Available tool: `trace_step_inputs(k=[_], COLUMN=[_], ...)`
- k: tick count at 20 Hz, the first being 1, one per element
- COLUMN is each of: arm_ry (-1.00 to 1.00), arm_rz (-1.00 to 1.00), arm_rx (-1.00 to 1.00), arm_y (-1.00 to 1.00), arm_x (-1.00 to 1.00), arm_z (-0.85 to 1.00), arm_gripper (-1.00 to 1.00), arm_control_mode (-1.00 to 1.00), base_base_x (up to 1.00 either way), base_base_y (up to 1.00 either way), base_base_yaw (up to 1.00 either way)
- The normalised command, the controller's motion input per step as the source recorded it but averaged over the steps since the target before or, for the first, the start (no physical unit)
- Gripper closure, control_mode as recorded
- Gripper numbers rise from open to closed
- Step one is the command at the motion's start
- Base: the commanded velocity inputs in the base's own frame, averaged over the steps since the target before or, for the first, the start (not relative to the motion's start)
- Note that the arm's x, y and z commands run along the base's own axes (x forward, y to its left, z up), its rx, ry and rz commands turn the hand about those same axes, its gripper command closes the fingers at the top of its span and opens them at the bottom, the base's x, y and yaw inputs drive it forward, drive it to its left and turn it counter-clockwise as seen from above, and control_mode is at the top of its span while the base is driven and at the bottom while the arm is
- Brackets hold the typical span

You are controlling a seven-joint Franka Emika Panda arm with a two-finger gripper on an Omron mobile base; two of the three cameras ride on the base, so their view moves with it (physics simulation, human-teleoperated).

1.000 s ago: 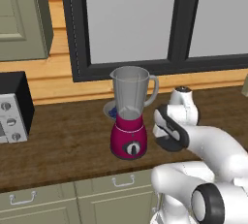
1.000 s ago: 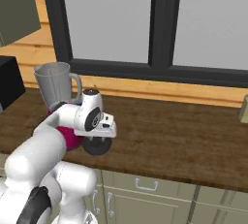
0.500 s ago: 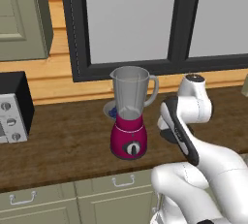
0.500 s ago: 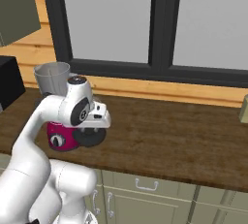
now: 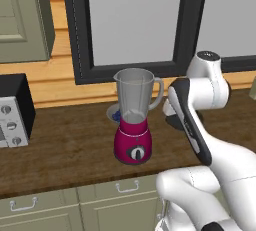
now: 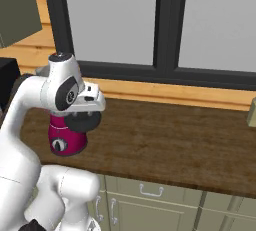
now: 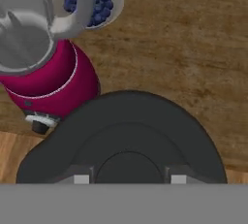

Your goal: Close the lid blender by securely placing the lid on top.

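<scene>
wooden counter under a dark window carries the blender, its jar mouth uncovered, a bowl of blueberries behind it. just right of the jar, raised, the gripper clasps the lid.

On the bench stands 1 blender, made of 1 magenta base and 1 clear jar with 1 handle. There is 1 black lid, seen close up in the hand view. Behind the blender sits 1 bowl of dark blue berries, too many and too small to count. At the left edge is 1 black-and-white appliance showing 3 knobs. Below the bench top, 2 drawer handles show in the left base view.
</scene>
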Motion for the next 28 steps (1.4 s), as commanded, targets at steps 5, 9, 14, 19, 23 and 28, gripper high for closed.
trace_step_inputs(k=[5, 9, 14, 19, 23, 28], arm_ry=[-0.03, 0.00, 0.01, 0.03, 0.01, -0.03], arm_rz=[-0.01, 0.00, -0.01, -0.01, -0.04, -0.14], arm_rx=[-0.02, 0.01, 0.07, 0.11, 0.02, -0.03], arm_y=[0.26, 0.32, 0.23, 0.30, 0.66, 0.60], arm_x=[-0.06, 0.01, 0.09, 0.18, 0.36, 0.54], arm_z=[0.99, 0.82, 0.69, 0.39, 0.00, 0.01], arm_gripper=[1.00, 1.00, 1.00, 1.00, 1.00, 1.00], arm_control_mode=[-1.00, -1.00, -1.00, -1.00, -1.00, -1.00], base_base_x=[0.00, 0.00, 0.00, 0.00, 0.00, 0.00], base_base_y=[0.00, 0.00, 0.00, 0.00, 0.00, 0.00], base_base_yaw=[0.00, 0.00, 0.00, 0.00, 0.00, 0.00])
